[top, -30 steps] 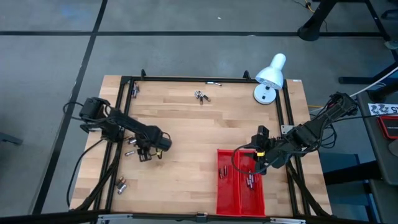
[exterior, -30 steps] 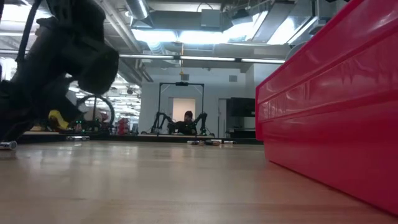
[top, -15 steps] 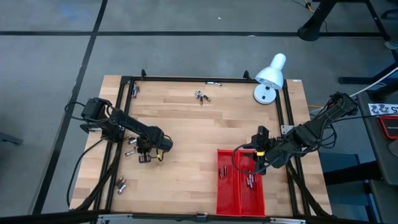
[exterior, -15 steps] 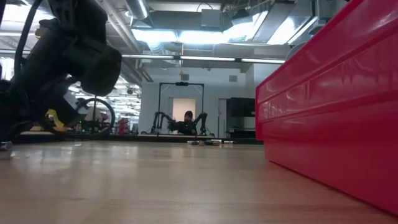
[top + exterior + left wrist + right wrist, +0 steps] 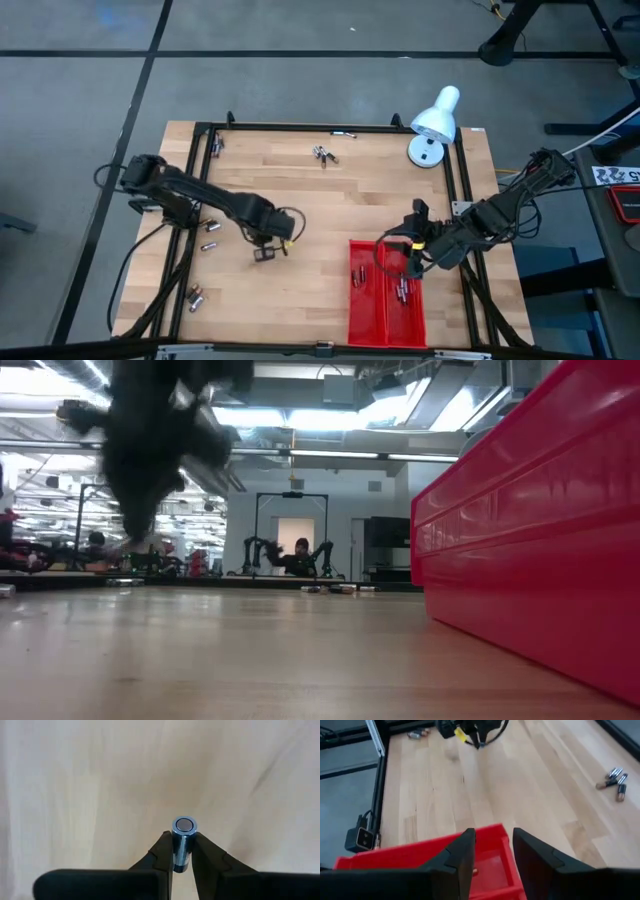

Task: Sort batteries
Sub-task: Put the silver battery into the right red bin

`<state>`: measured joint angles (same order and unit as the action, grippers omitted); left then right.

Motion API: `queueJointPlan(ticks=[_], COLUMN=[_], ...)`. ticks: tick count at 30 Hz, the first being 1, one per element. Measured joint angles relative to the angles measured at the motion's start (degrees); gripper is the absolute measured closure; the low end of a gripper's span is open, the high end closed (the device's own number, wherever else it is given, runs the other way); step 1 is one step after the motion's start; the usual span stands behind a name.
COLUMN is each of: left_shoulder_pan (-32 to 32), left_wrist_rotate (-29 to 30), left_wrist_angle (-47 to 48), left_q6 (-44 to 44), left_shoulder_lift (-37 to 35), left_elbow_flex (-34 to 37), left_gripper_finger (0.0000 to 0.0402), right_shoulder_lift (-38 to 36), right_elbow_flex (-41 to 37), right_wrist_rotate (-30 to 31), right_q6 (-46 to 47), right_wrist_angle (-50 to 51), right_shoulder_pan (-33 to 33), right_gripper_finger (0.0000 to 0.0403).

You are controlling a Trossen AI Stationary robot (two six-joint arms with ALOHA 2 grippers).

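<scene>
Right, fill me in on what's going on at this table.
Two robot arms are sorting batteries into a red tray. The left gripper is shut on one battery above the bare wood, mid-table, left of the tray. The right gripper hangs open over the tray's far end, empty. More loose batteries lie near the table's far edge and along its left side.

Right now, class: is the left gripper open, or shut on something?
Shut on a battery. In the left wrist view the left gripper clamps the small cylinder from both sides above bare wood.
</scene>
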<state>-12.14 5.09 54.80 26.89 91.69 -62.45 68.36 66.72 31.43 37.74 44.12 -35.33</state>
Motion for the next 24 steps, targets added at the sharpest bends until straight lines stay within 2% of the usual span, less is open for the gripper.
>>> queueJointPlan(ticks=[8, 14, 18, 24], left_shoulder_pan=[-0.61, -1.44, -2.16, -2.51], left_wrist_rotate=[8.16, 12.3, 12.28, 12.14], left_wrist_angle=[-27.42, -45.32, -53.96, -59.48], left_q6=[1.6, -3.19, -6.72, -7.9], left_shoulder_lift=[-12.37, -14.81, -14.33, -14.22], left_elbow_flex=[-0.55, -0.55, -0.55, -0.53], left_gripper_finger=[0.0363, 0.0356, 0.0355, 0.0359], right_shoulder_lift=[0.15, 0.15, 0.15, 0.34], right_elbow_flex=[0.0, 0.0, 0.0, 0.0], right_wrist_rotate=[-3.0, -4.72, -5.08, -5.08], right_q6=[-3.97, -7.46, -9.99, -12.69], right_wrist_angle=[-3.69, -7.91, -12.17, -19.05], right_shoulder_pan=[5.22, 7.68, 8.15, 8.0], right_gripper_finger=[0.0269, 0.0269, 0.0269, 0.0269])
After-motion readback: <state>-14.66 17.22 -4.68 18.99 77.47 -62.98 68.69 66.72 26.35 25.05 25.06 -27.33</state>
